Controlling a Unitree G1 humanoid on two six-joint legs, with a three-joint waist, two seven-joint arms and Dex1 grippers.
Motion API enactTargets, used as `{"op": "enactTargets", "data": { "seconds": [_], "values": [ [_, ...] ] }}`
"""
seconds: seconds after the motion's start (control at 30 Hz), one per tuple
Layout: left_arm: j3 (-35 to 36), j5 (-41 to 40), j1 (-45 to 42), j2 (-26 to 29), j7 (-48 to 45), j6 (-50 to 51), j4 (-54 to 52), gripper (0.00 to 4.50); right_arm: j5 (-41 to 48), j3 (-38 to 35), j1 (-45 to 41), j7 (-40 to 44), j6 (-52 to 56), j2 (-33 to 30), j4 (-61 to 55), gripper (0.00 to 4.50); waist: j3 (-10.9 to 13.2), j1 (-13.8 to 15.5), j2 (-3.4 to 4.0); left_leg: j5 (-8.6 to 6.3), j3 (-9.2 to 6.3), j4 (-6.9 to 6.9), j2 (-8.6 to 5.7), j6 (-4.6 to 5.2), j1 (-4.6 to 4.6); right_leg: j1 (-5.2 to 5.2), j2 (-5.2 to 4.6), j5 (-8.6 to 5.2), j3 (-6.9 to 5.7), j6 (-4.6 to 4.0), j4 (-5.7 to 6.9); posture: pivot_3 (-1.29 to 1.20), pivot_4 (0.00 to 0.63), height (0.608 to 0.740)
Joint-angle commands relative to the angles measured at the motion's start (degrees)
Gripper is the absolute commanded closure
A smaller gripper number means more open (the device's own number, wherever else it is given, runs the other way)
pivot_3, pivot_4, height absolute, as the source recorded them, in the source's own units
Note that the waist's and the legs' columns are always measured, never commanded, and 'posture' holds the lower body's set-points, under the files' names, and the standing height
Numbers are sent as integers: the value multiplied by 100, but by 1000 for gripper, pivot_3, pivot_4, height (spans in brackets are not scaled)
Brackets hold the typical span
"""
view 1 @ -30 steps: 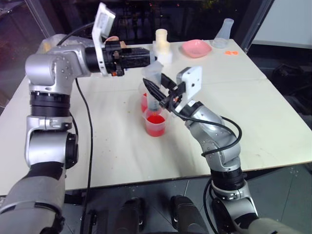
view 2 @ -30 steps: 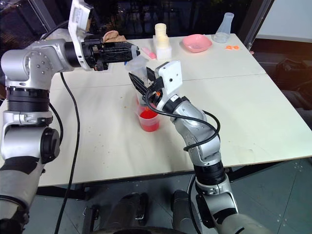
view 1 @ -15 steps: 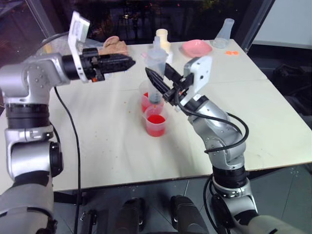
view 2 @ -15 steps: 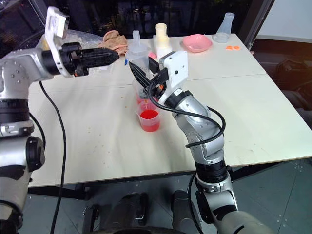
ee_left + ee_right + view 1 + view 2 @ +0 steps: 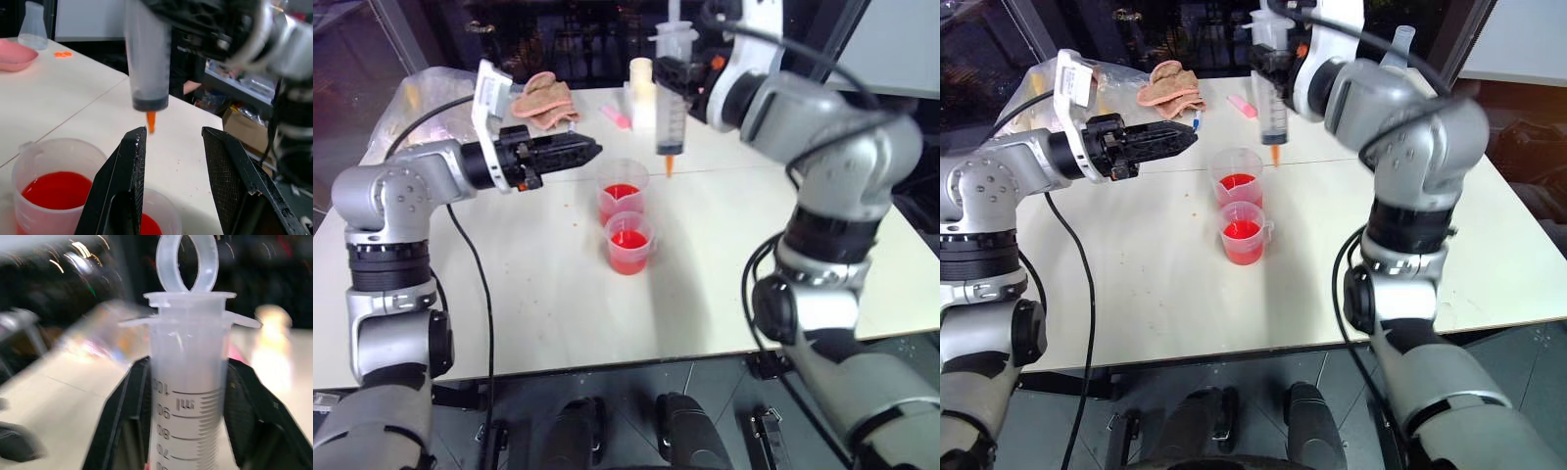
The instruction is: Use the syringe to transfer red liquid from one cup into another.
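Observation:
My right gripper is shut on the syringe, a clear barrel with scale marks held upright, orange tip pointing down. The tip hangs in the air just to the right of the two clear cups. The far cup and the near cup both hold red liquid. In the right wrist view the plunger ring sits right on top of the barrel, between the black fingers. My left gripper is open and empty, pointing level at the cups from their left.
At the back of the table lie a tan cloth, a white-and-yellow bottle and a small pink item. A clear plastic bag sits far left. A pink bowl and a clear flask stand at the far right.
My right arm has swung up and lifted the syringe out of the cups, so it now hangs upright to the right of them. My left gripper has dropped slightly and stayed open.

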Motion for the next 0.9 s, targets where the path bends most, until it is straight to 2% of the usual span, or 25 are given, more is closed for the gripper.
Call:
{"op": "enactTargets", "data": {
  "seconds": [0.03,0.17,0.33,0.6,0.73,0.9],
  "values": [
    [178,-162,72,-21,115,-163,-220,2609,-593,630,-914,-33,675,-364,1649,3130,1,-15,2,0,1,0,0,0,0,-1,-2,-1,0,-1,0,0,150,740],
    [192,-233,120,-28,218,-196,-272,2609,-1022,1259,-1333,194,756,-408,3164,3130,0,-39,1,0,6,-5,0,0,0,-3,-1,-3,2,-5,-4,0,150,740],
    [279,-351,184,12,363,-159,-388,2609,-1387,1744,-1238,658,-17,-154,4131,3130,1,-34,2,0,8,-4,0,0,-2,-3,1,-2,3,-4,-3,0,150,740],
    [353,-623,511,292,453,77,-741,2609,-1836,1507,-1204,583,-1201,330,5742,3130,1,-39,2,-1,6,-4,0,-1,-1,-4,5,-1,2,-3,-1,0,150,740],
    [213,-672,732,710,190,179,-970,2609,-2024,1472,-1194,474,-1515,515,6132,3130,1,-45,2,-1,5,-5,-1,-2,-2,-4,4,-1,3,-3,-2,0,150,740],
    [-200,-403,953,1241,-378,-187,-1280,2609,-2183,1394,-1153,377,-1652,558,6388,3130,1,-42,3,-1,4,-6,-1,-4,-1,-4,5,-2,2,-4,-4,0,150,740]
  ]
}}
